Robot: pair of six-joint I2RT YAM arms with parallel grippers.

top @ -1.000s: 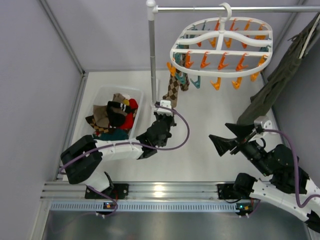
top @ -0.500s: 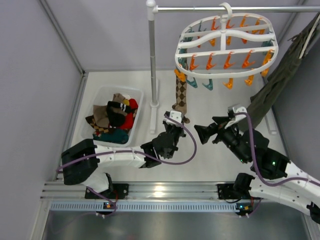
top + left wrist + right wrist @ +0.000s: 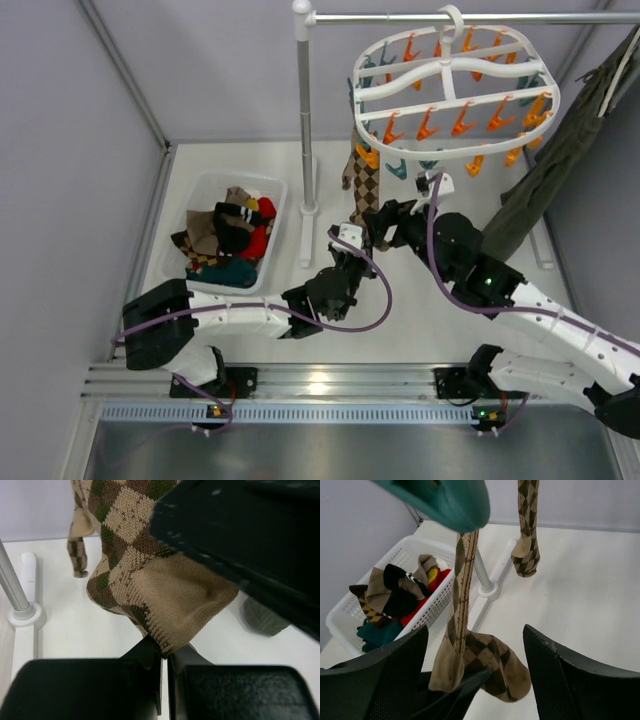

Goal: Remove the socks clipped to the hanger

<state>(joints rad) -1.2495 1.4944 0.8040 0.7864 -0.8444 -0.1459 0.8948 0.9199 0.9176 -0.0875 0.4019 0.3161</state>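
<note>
Sock: an argyle sock [image 3: 165, 600] is hung from a teal clip [image 3: 440, 500] on the hanger [image 3: 447, 60], above the table [image 3: 590, 580]; a second sock [image 3: 527, 545] is clipped behind it.
Left hand [image 3: 165, 652]: clenched on the tan heel of the argyle sock.
Right hand [image 3: 475, 680]: released, spread wide on either side of the sock's leg.
Handling: the knit is judged light, soft and stretchy; it is best gripped high, just under the clip, and drawn downward.
Surroundings: a white table is closed in by grey walls; a filled basket [image 3: 427, 611] is set to the left.
</note>
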